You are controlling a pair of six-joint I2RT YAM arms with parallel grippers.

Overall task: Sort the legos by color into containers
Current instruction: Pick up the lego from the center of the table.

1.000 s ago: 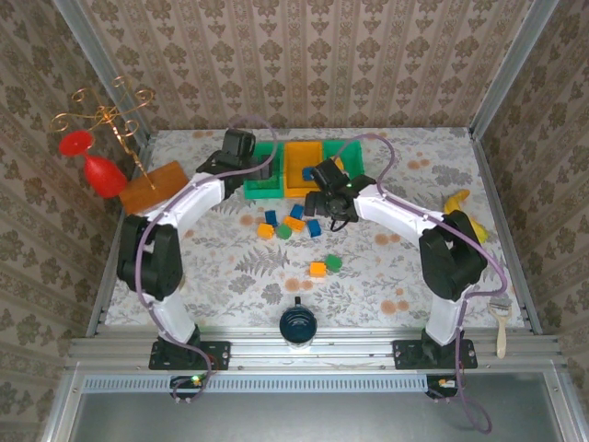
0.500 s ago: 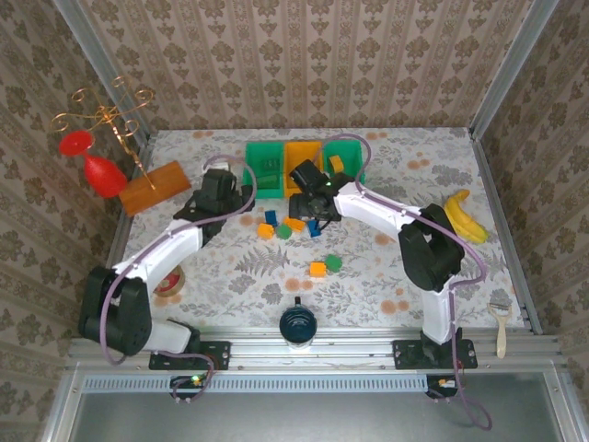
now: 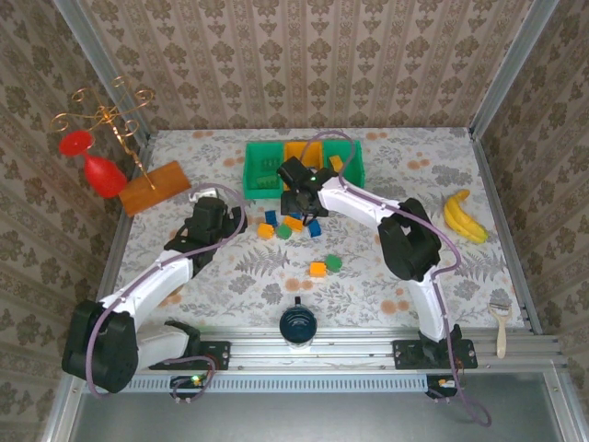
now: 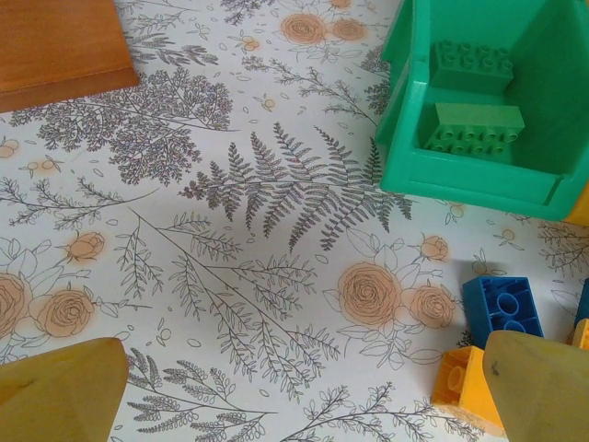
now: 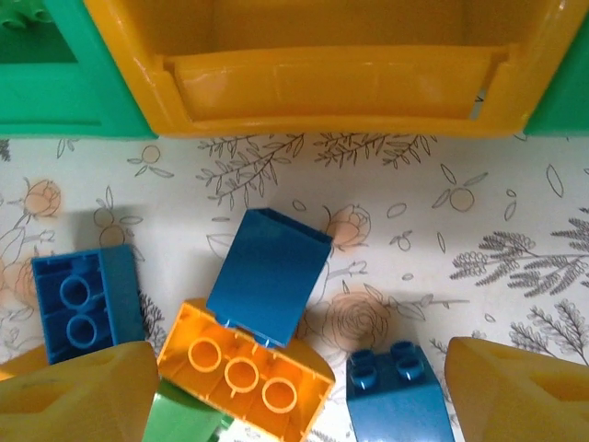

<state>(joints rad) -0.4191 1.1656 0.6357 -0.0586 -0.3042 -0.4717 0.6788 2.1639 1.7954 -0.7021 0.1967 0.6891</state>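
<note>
The containers are a left green bin (image 3: pixel 262 170), an orange bin (image 5: pixel 331 83) and a right green bin (image 3: pixel 350 164), which holds a yellow brick (image 3: pixel 337 164). My right gripper (image 5: pixel 299 396) (image 3: pixel 300 204) hovers open over a cluster of legos just in front of the orange bin. Between its fingers lie an upturned orange brick (image 5: pixel 244 378), a blue brick (image 5: pixel 269 276) leaning on it and another blue brick (image 5: pixel 400 396). My left gripper (image 4: pixel 304 405) (image 3: pixel 221 217) is open over bare cloth. A blue brick (image 4: pixel 502 308) and an orange brick (image 4: pixel 465 382) lie by its right finger. Green bricks (image 4: pixel 474 124) lie in the left green bin.
An orange brick (image 3: pixel 317 269) and a green round piece (image 3: pixel 333 262) lie apart nearer the front. A wooden block (image 3: pixel 154 187) sits at the back left beside a red ornament (image 3: pixel 101 173). A banana (image 3: pixel 457 216) lies at the right and a black round object (image 3: pixel 296 324) at the front edge.
My left arm has drawn back from the left green bin toward the near left. My right gripper has swung left from the right green bin to the bricks in front of the orange bin.
</note>
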